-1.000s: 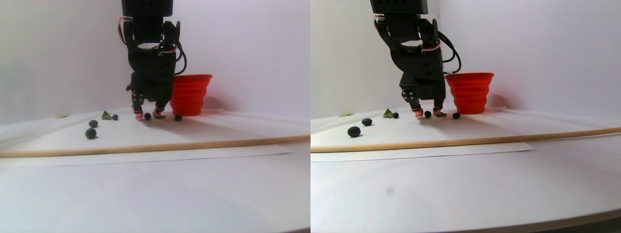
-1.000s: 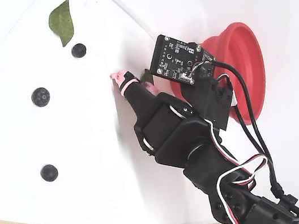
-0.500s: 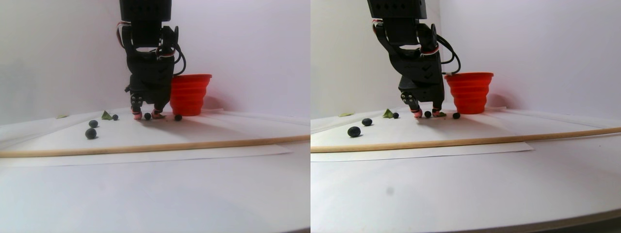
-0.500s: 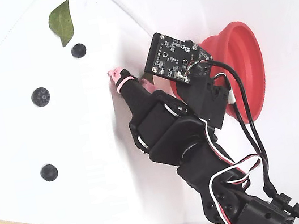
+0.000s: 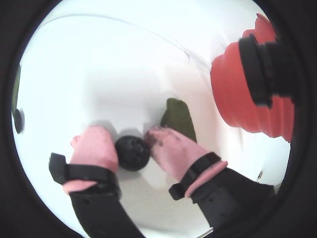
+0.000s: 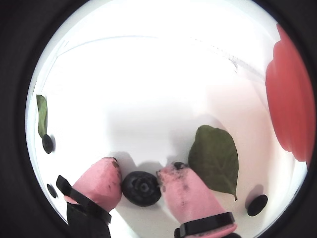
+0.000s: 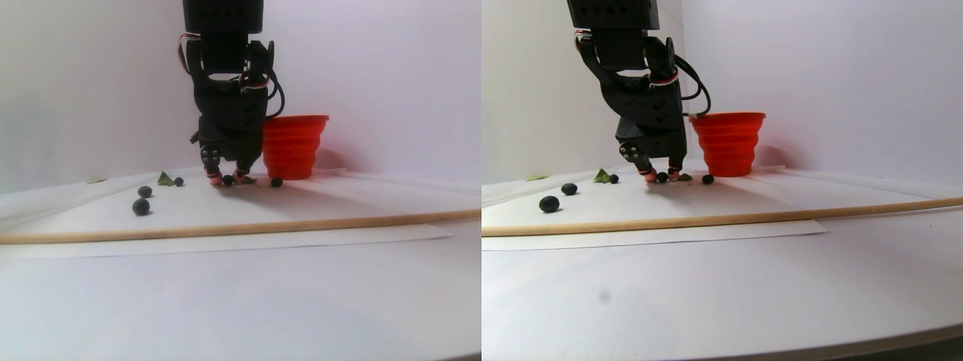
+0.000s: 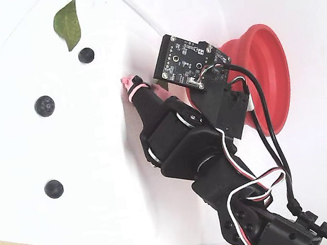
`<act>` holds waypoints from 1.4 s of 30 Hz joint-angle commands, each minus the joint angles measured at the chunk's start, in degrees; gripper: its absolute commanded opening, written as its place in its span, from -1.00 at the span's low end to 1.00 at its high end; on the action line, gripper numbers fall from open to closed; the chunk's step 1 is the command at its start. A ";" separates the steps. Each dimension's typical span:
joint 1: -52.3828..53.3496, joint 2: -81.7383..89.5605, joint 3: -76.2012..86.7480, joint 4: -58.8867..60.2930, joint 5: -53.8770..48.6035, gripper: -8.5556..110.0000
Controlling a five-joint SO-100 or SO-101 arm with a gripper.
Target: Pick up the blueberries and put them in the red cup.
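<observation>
The work surface is a white table covered with a white paper sheet, set against a plain pale wall. A thin wooden stick lies across the front of the sheet.

The red cup stands upright at the back of the sheet, close to the wall. In the fixed view its bottom is hidden by its own wall, so it cannot be told whether any berry is already in it.

The gripper is lowered to the sheet just beside the cup, on its left in the stereo pair view. Its two pink-capped fingertips stand a berry's width apart, one on each side of a single blueberry. In both wrist views the tips sit at or against the berry's sides; a firm clamp cannot be confirmed, and the berry rests on the sheet.

A green leaf lies just beside one fingertip.

Remaining blueberries lie loose on the sheet: three to the left in the fixed view, one near a second leaf, and one more near the cup's base.

Assessment: the task is at an early grasp stage. The lift, the carry to the cup and the release are not yet done, and at least four further berries are left.
</observation>
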 commanded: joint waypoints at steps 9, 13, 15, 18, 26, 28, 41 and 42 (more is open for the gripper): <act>-0.18 5.19 -0.35 -1.14 -0.26 -0.66; -0.18 6.68 0.62 -1.14 -0.26 -0.66; -0.35 7.73 1.32 -1.14 -0.26 -0.66; -0.44 9.23 2.11 -1.05 -0.26 -0.66; -0.70 13.45 4.66 -0.09 -0.09 -0.66; -0.79 14.68 5.45 0.26 0.09 -0.66; -1.23 22.76 9.23 4.13 1.23 -0.66; -1.14 23.38 9.49 4.57 1.23 -0.67</act>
